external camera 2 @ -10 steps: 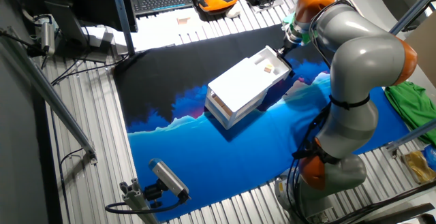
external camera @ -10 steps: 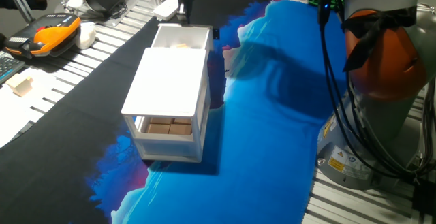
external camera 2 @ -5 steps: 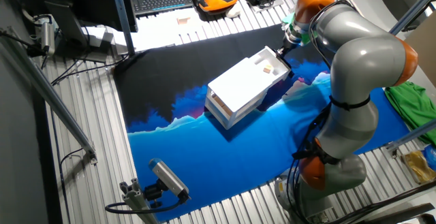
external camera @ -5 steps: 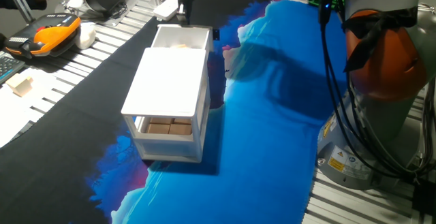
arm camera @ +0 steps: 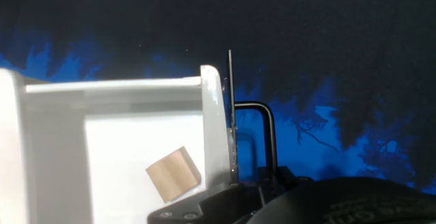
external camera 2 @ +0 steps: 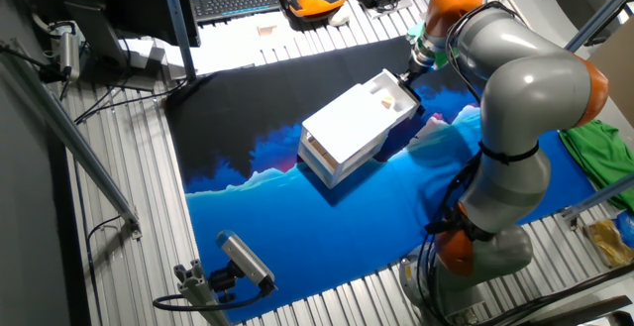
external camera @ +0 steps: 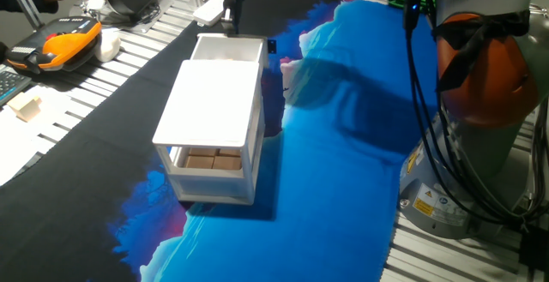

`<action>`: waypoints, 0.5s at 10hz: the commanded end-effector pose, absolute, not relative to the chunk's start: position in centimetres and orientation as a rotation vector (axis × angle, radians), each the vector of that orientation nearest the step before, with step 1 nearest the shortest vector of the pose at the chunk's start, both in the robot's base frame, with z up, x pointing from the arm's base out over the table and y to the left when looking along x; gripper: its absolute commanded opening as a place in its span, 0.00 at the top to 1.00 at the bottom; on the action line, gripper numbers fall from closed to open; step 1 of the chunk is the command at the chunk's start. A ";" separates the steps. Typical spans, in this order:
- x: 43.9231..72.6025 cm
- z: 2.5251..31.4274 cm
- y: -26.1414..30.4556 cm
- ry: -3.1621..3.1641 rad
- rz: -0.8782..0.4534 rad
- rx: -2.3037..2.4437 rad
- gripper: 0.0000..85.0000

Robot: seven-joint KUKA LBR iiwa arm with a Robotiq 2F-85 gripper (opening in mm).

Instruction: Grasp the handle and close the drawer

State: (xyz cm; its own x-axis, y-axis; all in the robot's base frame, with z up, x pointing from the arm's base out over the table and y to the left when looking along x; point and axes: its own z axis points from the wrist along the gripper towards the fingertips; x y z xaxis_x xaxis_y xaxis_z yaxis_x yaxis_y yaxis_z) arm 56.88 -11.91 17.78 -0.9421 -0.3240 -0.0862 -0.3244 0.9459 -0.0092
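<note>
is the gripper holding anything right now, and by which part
The gripper sits at the black handle on the front of the open drawer, and its fingers are closed on the handle, holding it.

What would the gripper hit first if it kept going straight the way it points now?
Most likely the dark cloth. In the hand view the gripper looks down along the drawer front, with the black handle beside it; a wooden block shows inside the drawer, though depth is unclear.
</note>
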 end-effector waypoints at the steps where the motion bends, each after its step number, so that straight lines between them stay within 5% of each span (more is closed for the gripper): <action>1: 56.9 17.8 -11.9 3.011 0.010 -0.511 1.00; 5: 56.8 17.7 -11.8 3.001 0.013 -0.540 1.00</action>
